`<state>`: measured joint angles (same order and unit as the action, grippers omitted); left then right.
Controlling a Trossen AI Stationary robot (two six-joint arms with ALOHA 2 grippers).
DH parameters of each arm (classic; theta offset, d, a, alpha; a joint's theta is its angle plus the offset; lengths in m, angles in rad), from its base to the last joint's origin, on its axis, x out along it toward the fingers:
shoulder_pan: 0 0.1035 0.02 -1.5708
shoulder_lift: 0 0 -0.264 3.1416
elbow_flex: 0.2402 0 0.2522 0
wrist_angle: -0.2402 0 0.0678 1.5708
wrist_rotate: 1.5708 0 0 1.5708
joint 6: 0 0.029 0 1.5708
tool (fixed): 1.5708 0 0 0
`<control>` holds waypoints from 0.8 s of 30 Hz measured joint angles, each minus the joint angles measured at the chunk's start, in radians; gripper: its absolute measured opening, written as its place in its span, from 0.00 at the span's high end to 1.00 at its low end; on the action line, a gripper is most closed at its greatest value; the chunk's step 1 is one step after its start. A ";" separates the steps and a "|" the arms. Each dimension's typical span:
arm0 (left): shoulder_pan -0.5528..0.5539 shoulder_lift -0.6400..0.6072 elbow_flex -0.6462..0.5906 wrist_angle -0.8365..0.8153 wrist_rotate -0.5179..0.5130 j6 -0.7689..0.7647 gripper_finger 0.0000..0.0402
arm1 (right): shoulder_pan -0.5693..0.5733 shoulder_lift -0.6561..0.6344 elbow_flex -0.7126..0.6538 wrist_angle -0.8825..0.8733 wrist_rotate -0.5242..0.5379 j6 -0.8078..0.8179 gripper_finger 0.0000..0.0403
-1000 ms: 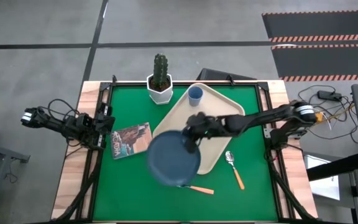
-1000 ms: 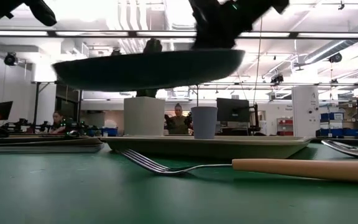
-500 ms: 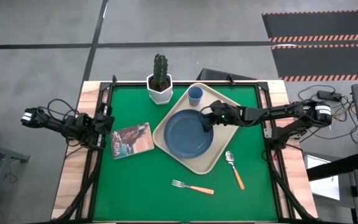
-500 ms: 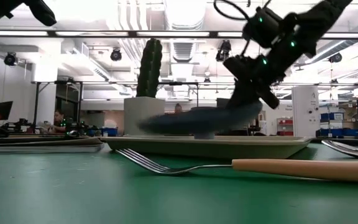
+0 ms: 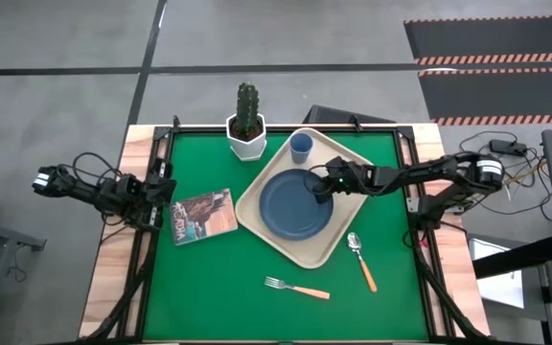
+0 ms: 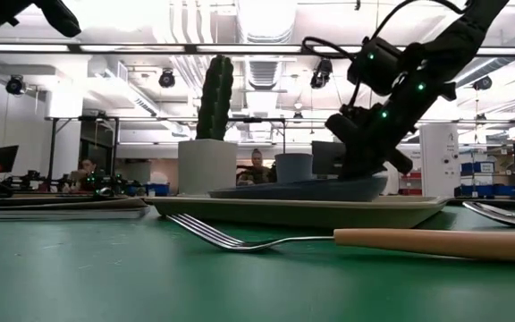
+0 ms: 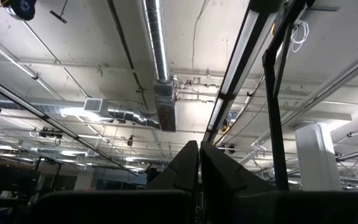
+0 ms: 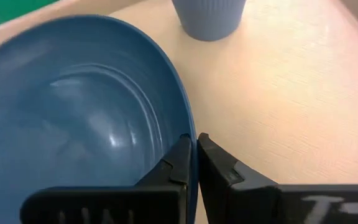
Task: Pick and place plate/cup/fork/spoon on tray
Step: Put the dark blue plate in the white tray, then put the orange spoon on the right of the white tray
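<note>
The dark blue plate (image 5: 293,205) lies on the cream tray (image 5: 326,251), with the small blue cup (image 5: 301,146) standing at the tray's far corner. My right gripper (image 5: 320,188) is shut on the plate's right rim. The fork (image 5: 297,287) and the spoon (image 5: 360,257) lie flat on the green mat, near of the tray. My left gripper (image 5: 164,195) waits at the table's left edge, shut and empty, pointing up at the ceiling in the left wrist view (image 7: 199,147). My right gripper pinches the plate's rim (image 8: 190,127) on its right side, one finger inside the plate and one outside. The fingers (image 6: 358,159) slant down from the table's right. The plate (image 6: 293,190) rests on the tray, the held side a little higher.
A cactus in a white pot (image 5: 246,123) stands at the far edge, left of the tray. A picture card (image 5: 204,216) lies on the mat left of the tray. The tray (image 6: 311,209) stands between the fork (image 6: 240,240) and the cup (image 6: 293,165) in the low view.
My right gripper has carried the plate from above the mat's middle toward the far right and down. The plate, lifted clear a second ago, now lies on the tray. The gripper stays shut on its rim.
</note>
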<state>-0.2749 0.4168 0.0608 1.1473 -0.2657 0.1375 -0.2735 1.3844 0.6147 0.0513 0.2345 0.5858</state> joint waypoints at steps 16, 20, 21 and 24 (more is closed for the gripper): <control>0.000 0.000 -0.001 -0.003 0.000 0.000 1.00 | 0.018 -0.141 0.000 -0.046 -0.157 0.116 0.70; 0.000 0.000 -0.001 -0.003 0.000 0.000 1.00 | 0.098 -0.207 0.001 -0.047 -0.308 0.211 0.71; 0.000 0.000 -0.001 -0.003 0.000 0.000 1.00 | 0.129 -0.218 0.000 -0.051 -0.349 0.240 0.71; 0.000 0.000 -0.001 -0.003 -0.002 0.000 1.00 | 0.233 -0.238 0.001 -0.088 -0.422 0.357 0.72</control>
<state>-0.2749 0.4164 0.0597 1.1442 -0.2680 0.1379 -0.0402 1.1464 0.6157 -0.0371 -0.1876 0.9433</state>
